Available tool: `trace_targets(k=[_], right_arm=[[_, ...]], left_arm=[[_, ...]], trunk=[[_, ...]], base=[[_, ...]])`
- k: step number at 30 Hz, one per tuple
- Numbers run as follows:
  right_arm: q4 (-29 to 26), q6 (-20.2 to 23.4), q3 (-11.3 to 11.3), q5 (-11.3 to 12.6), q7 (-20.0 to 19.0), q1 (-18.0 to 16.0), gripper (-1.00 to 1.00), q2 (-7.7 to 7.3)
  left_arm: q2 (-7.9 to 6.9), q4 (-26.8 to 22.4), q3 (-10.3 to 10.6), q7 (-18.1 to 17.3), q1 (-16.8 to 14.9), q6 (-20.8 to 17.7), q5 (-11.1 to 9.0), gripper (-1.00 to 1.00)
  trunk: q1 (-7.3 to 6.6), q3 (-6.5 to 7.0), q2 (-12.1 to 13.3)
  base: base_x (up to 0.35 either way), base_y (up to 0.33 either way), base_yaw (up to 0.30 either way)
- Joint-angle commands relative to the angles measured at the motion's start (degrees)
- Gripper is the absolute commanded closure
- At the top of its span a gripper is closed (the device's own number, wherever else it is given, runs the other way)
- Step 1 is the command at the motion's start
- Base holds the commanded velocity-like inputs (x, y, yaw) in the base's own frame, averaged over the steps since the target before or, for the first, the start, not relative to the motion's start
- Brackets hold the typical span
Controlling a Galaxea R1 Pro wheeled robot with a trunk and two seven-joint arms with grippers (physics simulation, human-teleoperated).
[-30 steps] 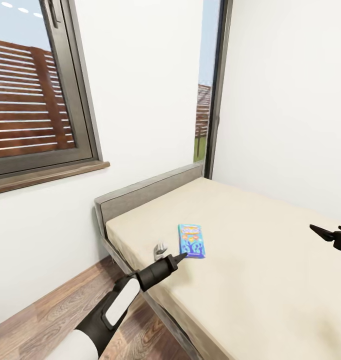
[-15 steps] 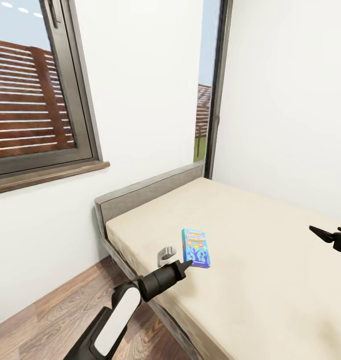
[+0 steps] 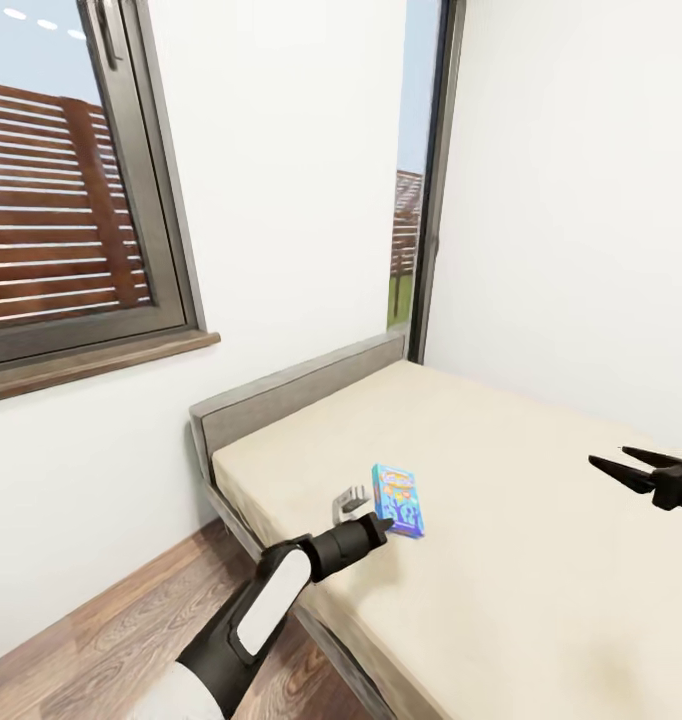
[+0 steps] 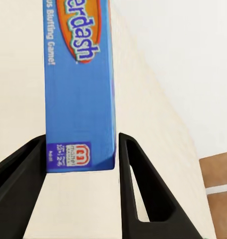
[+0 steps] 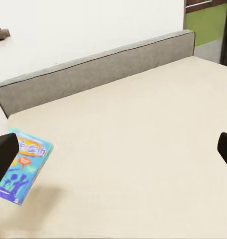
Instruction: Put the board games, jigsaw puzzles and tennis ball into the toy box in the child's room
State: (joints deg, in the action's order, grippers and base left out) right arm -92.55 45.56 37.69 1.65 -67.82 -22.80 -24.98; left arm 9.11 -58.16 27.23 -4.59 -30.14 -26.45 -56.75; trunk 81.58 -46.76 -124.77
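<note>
Robot is at the bed [image 3: 501, 560], working on a light blue board game [image 3: 398, 500] near the bed's edge by the headboard [image 3: 301, 385]. The left gripper [image 3: 379, 522] has its two fingers on either side of the box's short end; in the left wrist view the board game [image 4: 78, 84] sits between the fingers [image 4: 143, 194], close on both sides, so it looks clamped or nearly so. The box seems tipped up off the sheet, can't say for sure. Right gripper [image 3: 621, 468] hovers over the bed well apart from the box, spread open, holding nothing.

Progress judgement: early or mid-task. This game is only just being grabbed, not yet carried to the toy box. Only one game is seen on the bed here.
</note>
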Motion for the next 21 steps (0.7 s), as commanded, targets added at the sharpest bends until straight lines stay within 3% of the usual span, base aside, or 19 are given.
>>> trace_targets(k=[1,4,5,6,7,8,12,15,19,21], right_arm=[[0.0,0.5,-0.6,0.0,-0.9,-0.1,-1.00,0.09],[0.0,0.5,-6.5,-1.2,1.8,-0.1,-1.00,0.36],[0.0,0.6,-9.9,-1.6,5.6,-0.1,-1.00,0.45],[0.0,0.6,-11.6,-1.7,7.9,-0.1,-1.00,0.52],[0.0,0.6,-14.8,-1.9,13.0,-0.3,-1.00,1.02],[0.0,0.6,-19.3,-2.1,19.7,-1.1,-1.00,2.67],[0.0,0.7,-23.6,-2.3,24.2,-2.2,-1.00,5.64],[-0.1,2.3,-27.3,-2.3,26.6,-3.3,-1.00,9.71],[-0.1,4.0,-28.6,-2.3,27.0,-3.9,-1.00,11.10],[-0.1,4.4,-30.4,-2.3,26.8,-4.1,-1.00,11.51]], left_arm=[[0.05,0.3,0.0,-0.1,-0.4,-0.2,-0.3,1.00],[0.17,0.8,0.0,-0.5,-1.7,-0.1,-0.4,1.00],[0.23,1.0,0.0,-0.7,-2.1,-0.1,-0.5,1.00],[0.26,1.0,0.0,-0.7,-2.2,-0.1,-0.5,1.00],[0.29,1.1,0.0,-0.9,-2.4,-0.2,-0.6,1.00],[0.29,1.2,0.1,-1.1,-2.6,-0.3,-0.6,1.00],[0.24,1.4,1.5,-1.2,-2.7,-0.3,-0.6,1.00],[0.18,2.9,4.1,-1.2,-2.8,0.2,-0.5,1.00],[0.14,4.6,4.9,-1.2,-2.8,0.4,-0.5,1.00],[0.09,5.2,5.1,-1.2,-2.8,0.5,-0.6,1.00]], trunk=[[-0.24,0.12,0.4],[-0.90,0.66,1.6],[-1.11,0.84,2.0],[-1.33,1.02,2.4],[-1.55,1.20,2.8],[-1.77,1.38,3.2],[-2.65,2.10,4.8],[-3.31,2.64,6.0],[-4.19,3.36,7.6],[-4.63,3.71,8.4]], base=[[0.000,0.000,0.000],[0.000,0.000,0.000],[0.000,0.000,0.000],[0.000,0.000,0.000],[0.000,0.000,0.000],[0.000,0.000,0.000],[0.000,0.000,0.000],[0.000,0.000,0.000],[0.000,0.000,0.000],[0.000,0.000,0.000]])
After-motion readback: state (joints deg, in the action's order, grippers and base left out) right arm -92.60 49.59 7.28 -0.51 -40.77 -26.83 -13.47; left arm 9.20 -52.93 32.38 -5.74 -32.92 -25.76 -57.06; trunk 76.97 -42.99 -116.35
